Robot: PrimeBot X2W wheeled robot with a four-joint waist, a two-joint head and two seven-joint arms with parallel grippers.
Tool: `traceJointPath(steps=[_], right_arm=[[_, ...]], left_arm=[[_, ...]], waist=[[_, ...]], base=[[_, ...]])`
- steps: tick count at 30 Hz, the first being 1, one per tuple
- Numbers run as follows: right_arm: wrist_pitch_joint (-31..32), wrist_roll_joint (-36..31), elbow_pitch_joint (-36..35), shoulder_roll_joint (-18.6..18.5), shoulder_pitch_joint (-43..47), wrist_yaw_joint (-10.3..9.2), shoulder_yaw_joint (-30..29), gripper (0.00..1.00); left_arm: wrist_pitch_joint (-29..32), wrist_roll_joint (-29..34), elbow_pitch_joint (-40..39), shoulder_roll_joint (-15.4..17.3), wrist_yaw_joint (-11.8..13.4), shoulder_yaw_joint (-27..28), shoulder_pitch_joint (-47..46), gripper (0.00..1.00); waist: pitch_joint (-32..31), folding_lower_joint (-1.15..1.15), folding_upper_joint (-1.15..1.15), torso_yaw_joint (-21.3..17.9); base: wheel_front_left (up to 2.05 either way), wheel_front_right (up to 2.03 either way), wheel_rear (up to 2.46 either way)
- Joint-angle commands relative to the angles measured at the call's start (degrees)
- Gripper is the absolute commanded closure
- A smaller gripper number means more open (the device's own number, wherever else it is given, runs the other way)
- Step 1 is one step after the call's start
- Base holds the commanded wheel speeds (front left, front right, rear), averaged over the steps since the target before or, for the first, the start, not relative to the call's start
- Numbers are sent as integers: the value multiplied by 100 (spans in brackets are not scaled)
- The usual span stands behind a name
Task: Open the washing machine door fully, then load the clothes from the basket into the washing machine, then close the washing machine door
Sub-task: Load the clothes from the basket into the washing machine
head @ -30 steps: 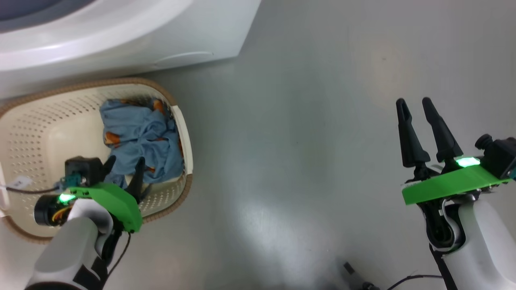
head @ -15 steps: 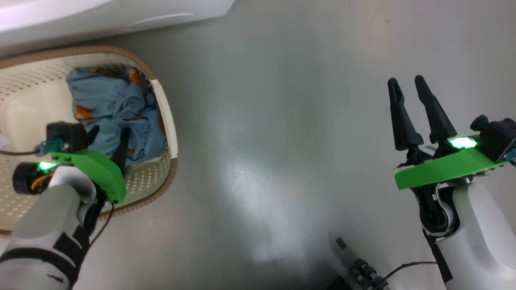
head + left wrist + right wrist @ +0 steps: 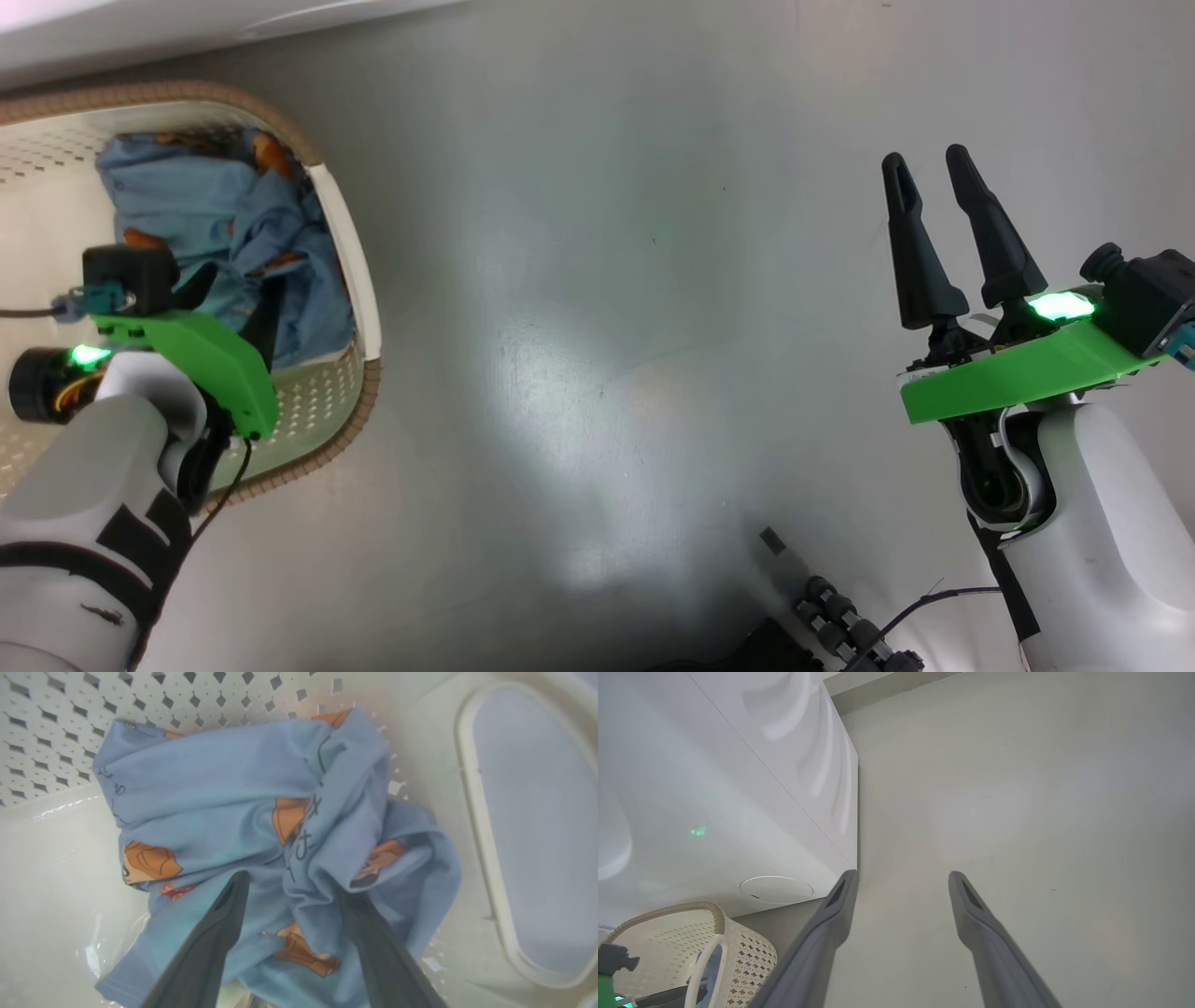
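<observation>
Clothes (image 3: 243, 788) in basket (image 3: 56, 728), left gripper (image 3: 294, 886) spread open, eased deeper into them, right gripper (image 3: 927, 159) still open

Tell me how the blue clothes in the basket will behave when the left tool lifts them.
Likely floppy: the clothes lie crumpled in loose folds, so they should drape and trail from the left tool. Probably light, being thin fabric. A pinch might lift only part, leaving some in the basket.

No legible text anywhere; dark script-like marks (image 3: 304, 836) on the clothes (image 3: 210, 774) cannot be read.
</observation>
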Motion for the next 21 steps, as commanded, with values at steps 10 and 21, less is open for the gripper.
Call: traceJointPath(steps=[10,21], right_arm=[[-43,-107,-122,-51,190,13,9,0],[-43,-127,-90,-75,247,13,-84,0]], left_arm=[[-48,-846,-220,303,-9,-481,-116,100],[-194,-1220,-338,337,-9,-119,-6,100]], waist=[[-79,0,0,-17],[-467,0,0,177]], base=[[0,0,0],[0,0,0]])
